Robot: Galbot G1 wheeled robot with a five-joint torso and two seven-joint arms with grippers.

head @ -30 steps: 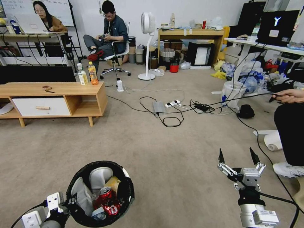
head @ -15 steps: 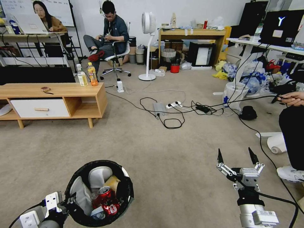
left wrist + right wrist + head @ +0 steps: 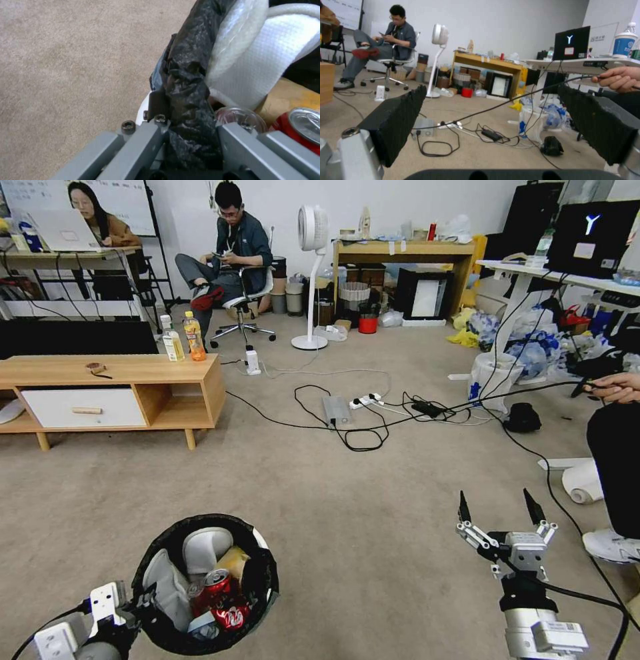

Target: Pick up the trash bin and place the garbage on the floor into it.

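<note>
Trash bin (image 3: 257, 573): small, round, white plastic w/ crinkled black bag folded over rim; sat at near-left of the floor (image 3: 347, 513), held off to the robot's left front. In left wrist view the bag (image 3: 190, 82) looked glossy, wrinkled, bunched along rim; white bin wall just visible under it.

Left gripper (image 3: 137, 607): clamped on bin rim, one finger (image 3: 156, 100) outside the wall, the other inside, bag pinched between.

Contents: garbage piled to approx. rim level. Crushed red soda can (image 3: 217, 588), silver top up, toward bin centre. White tissue (image 3: 203, 550), soft, dimpled texture, crumpled against far inner wall; another white wad at inner left side. Brown paper bag (image 3: 235, 563) wedged betw. padded piece and can. Clear plastic piece (image 3: 240, 117) beside can, type can't tell.

Right gripper (image 3: 501, 510): fingers wide apart, nothing betw. them, hung above bare carpet at near-right, well apart from bin. Pads (image 3: 396, 120) black, ribbed, flat.

Floor: beige-grey short-pile carpet, uniform. Black cables (image 3: 353, 430) looped mid-floor near a white power strip (image 3: 363, 398). Low wooden cabinet (image 3: 113, 387) at left, two drink bottles (image 3: 183, 337) upright on its far-right corner.
</note>
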